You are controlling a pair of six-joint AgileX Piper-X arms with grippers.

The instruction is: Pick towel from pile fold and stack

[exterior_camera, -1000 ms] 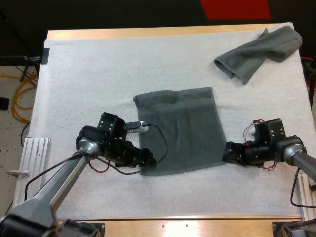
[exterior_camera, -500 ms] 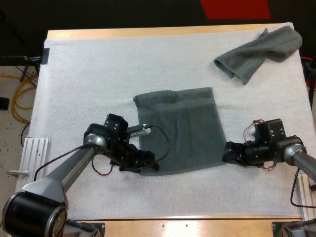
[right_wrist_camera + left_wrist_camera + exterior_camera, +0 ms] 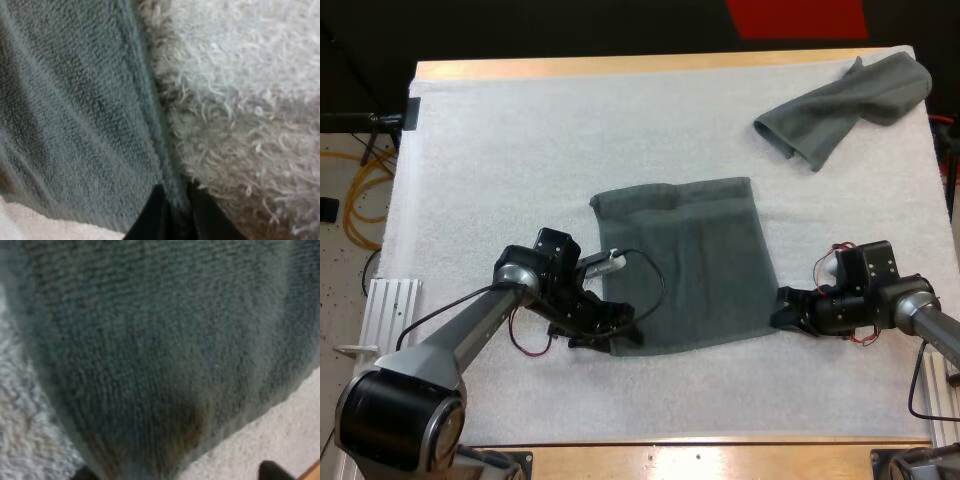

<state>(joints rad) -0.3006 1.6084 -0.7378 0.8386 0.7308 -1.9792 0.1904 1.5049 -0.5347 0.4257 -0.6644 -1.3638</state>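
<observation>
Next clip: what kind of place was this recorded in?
Probably a robotics lab bench: a wooden table under a white mat, robot arms at a grey-green towel, yellow cables on the floor.

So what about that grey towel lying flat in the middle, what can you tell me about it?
The flat towel is dark grey-green terry cloth, roughly square, spread on the white mat with a small fold near its far edge. The right gripper is shut on its near right edge; the left gripper is open at its near left corner. It lies apart from the crumpled towel.
</observation>
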